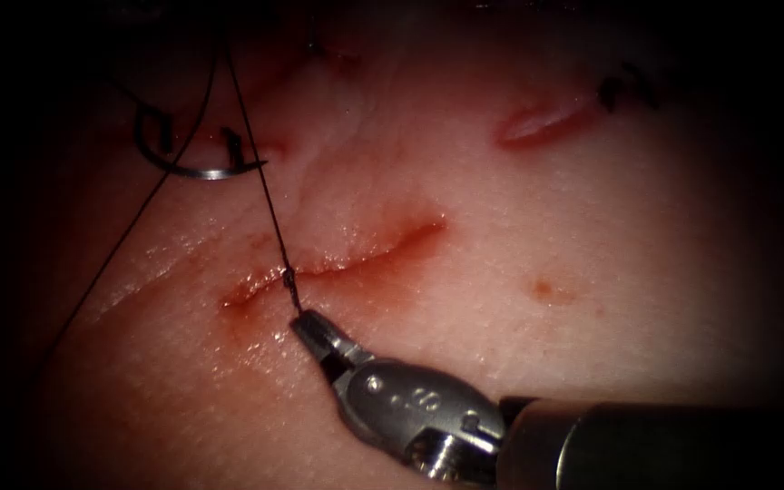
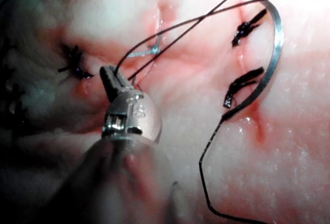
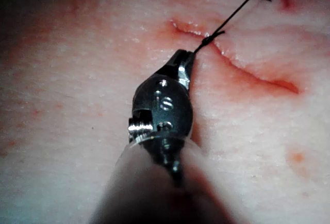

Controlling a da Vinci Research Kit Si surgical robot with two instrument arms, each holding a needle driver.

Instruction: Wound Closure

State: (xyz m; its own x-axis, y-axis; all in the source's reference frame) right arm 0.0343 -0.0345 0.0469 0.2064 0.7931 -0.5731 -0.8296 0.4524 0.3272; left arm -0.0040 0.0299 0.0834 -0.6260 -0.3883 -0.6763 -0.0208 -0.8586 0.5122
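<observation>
The right arm's tool (image 1: 301, 319) pinches the thread (image 1: 265, 191) with closed jaws beside a knot at the cut (image 1: 338, 261). The curved needle (image 1: 194, 168) lies free on the tissue (image 1: 519, 345), upper left.

Left claw (image 2: 111, 77) closed on thread (image 2: 170, 28), curved needle (image 2: 273, 59) lying free on tissue (image 2: 289, 157)
</observation>
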